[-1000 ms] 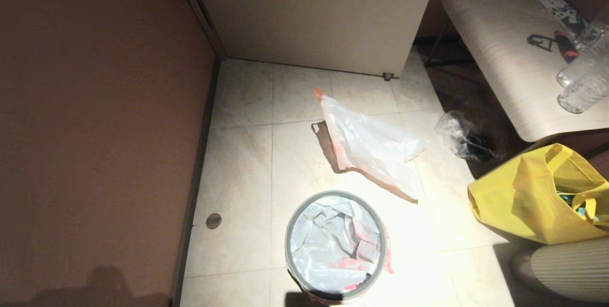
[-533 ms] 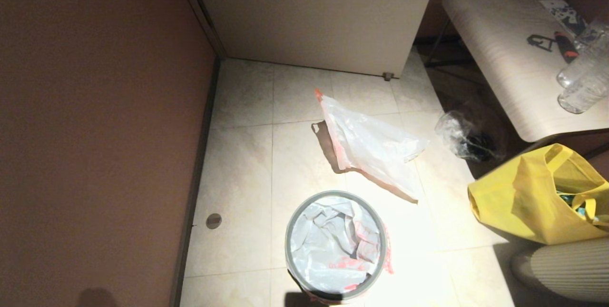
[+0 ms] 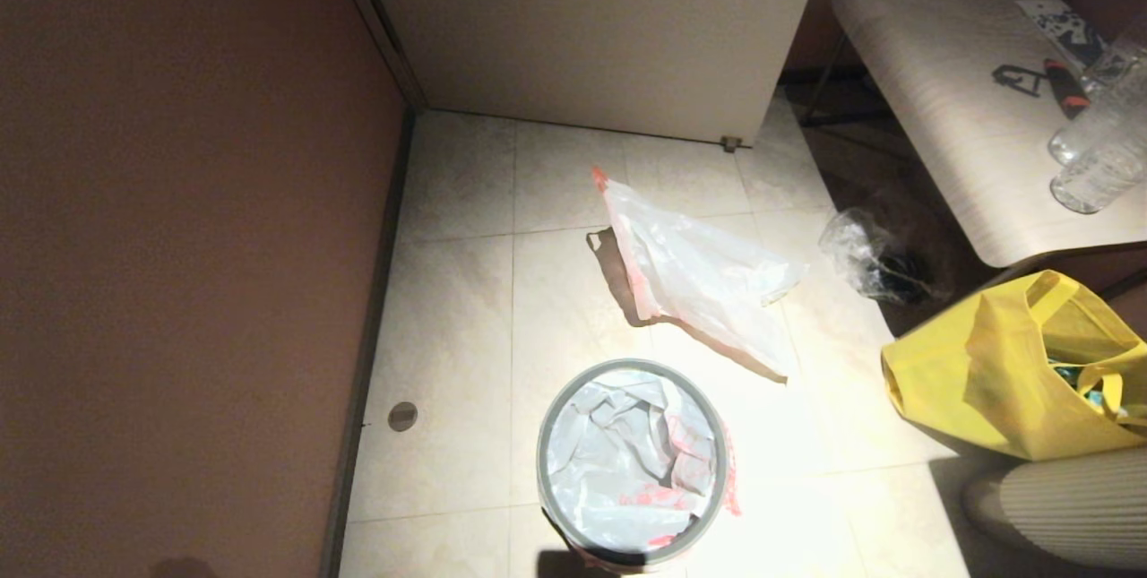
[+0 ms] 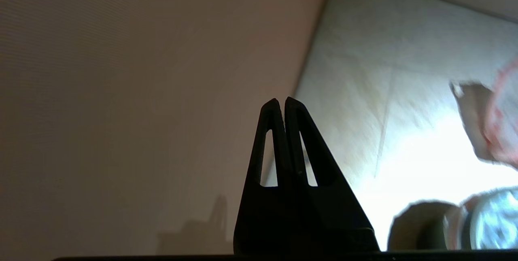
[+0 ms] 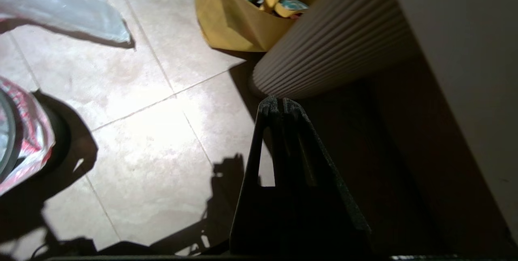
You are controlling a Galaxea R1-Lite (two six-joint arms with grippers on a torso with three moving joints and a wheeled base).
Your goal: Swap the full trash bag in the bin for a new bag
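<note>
A: Head view: your new bag lines the bin; the full trash bag lies beyond on the floor, out of your way.

B: Left wrist: left gripper, fingers pressed shut, empty, facing the wall.

A: Right wrist: right gripper likewise shut and empty, near the yellow tote bag.

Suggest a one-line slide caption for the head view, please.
New bag lines the bin; the removed full trash bag lies on the floor tiles beyond it, yellow tote bag alongside.

bin: upright on floor, grey hoop on
new bag: lining bin
full trash bag: on tiles beyond bin
</note>
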